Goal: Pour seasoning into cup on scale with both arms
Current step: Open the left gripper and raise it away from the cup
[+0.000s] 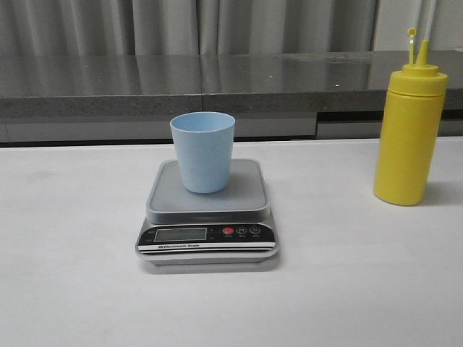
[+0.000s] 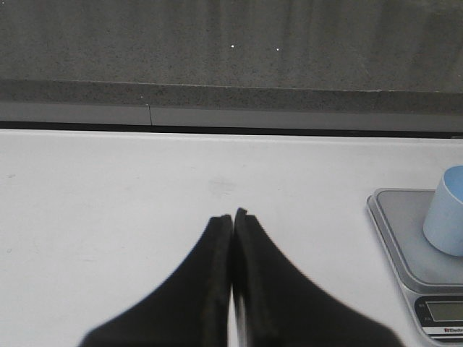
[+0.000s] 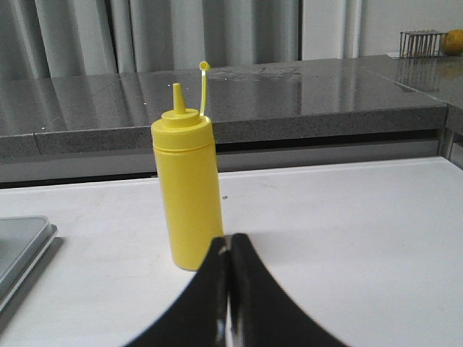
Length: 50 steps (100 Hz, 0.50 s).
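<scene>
A pale blue cup (image 1: 203, 151) stands upright on the grey platform of the scale (image 1: 207, 212) in the middle of the table. The yellow seasoning bottle (image 1: 409, 134) stands upright at the right, its cap off the nozzle on a thin tether. Neither gripper shows in the front view. In the left wrist view my left gripper (image 2: 233, 215) is shut on nothing, with the cup (image 2: 447, 221) and scale (image 2: 412, 238) off to one side. In the right wrist view my right gripper (image 3: 230, 238) is shut and empty, just in front of the seasoning bottle (image 3: 187, 188).
A dark grey stone counter (image 1: 217, 83) runs along the back of the white table (image 1: 72, 253), with curtains behind it. A wire rack holding a yellow fruit (image 3: 452, 42) sits far back in the right wrist view.
</scene>
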Motion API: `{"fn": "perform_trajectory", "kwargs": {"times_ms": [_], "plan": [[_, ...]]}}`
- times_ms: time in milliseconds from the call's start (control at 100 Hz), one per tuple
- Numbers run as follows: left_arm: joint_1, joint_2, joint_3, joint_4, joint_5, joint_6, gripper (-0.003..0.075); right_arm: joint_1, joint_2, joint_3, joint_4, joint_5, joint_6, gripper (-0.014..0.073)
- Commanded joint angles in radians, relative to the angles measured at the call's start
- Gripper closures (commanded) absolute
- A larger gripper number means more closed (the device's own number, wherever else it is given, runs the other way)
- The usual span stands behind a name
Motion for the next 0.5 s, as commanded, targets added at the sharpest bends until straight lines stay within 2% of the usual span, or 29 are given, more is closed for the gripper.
{"fn": "perform_trajectory", "kwargs": {"times_ms": [0,260,490], "plan": [[0.003,-0.056,0.017,-0.009,-0.091,-0.008,0.0741,-0.004,-0.022,-0.017,-0.002,-0.081,-0.010,0.0662],[0.003,-0.248,0.107,-0.009,-0.087,-0.008,0.0741,-0.004,-0.022,-0.017,-0.002,-0.082,-0.010,0.0662],[0.003,-0.337,0.159,-0.009,-0.088,-0.008,0.0741,-0.004,-0.019,-0.030,-0.002,-0.079,-0.010,0.0662]]}}
